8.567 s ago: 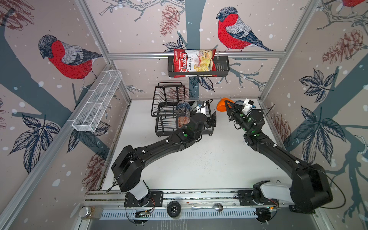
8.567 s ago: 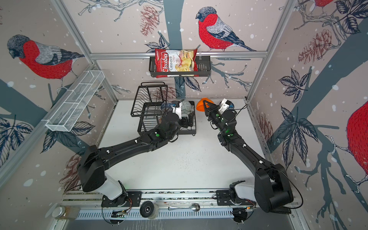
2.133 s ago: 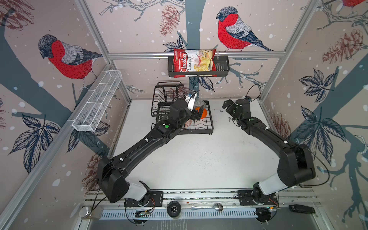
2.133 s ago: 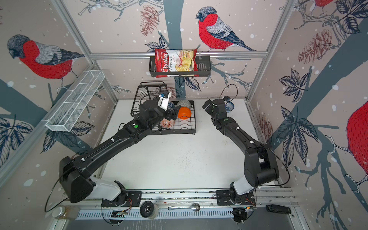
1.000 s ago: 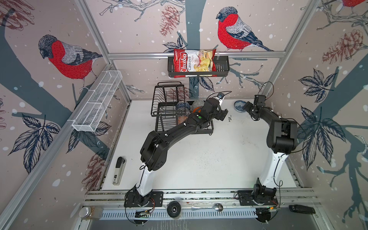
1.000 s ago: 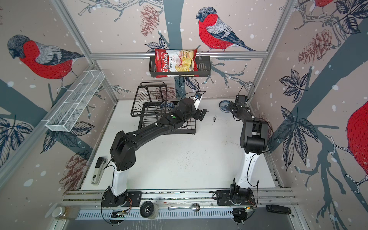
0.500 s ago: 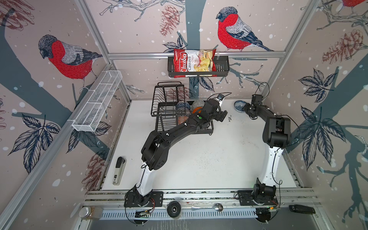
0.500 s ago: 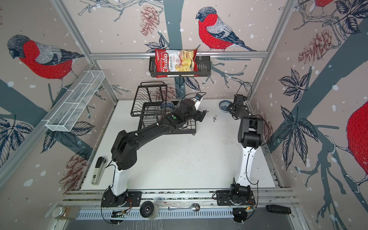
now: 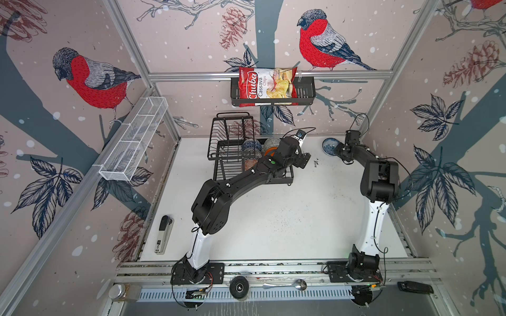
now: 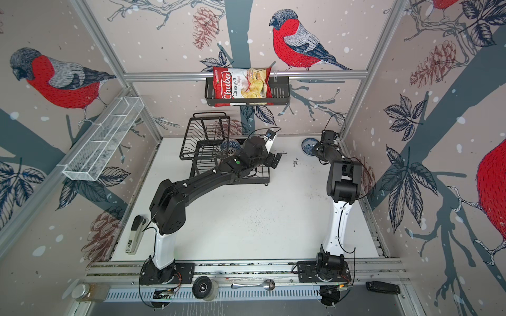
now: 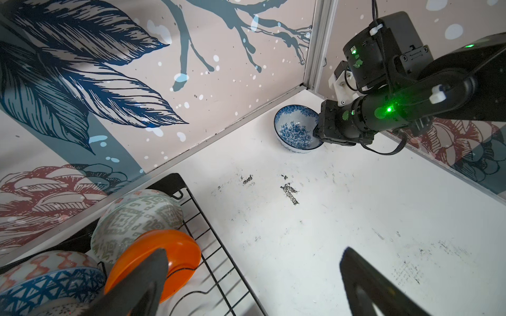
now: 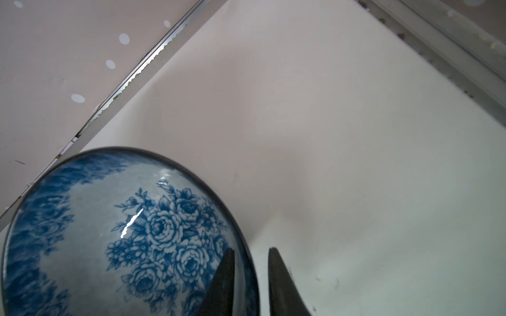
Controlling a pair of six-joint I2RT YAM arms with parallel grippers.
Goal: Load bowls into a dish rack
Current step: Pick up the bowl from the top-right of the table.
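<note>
Two right fingers (image 12: 222,284), bases cut off, straddle rim of flowered bowl (image 12: 109,232)

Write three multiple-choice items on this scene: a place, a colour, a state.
1. The blue-flowered bowl is: A in the mesh basket; B on the table by the right gripper; C on the wall shelf.
2. The plain bowl in the dish rack is: A green; B black; C orange.
3. The left gripper is: A open, empty; B shut on a spoon; C shut on a bowl.
B: it stands in the table's far corner. C: the left wrist view shows it. A: its fingers stand wide apart.
</note>
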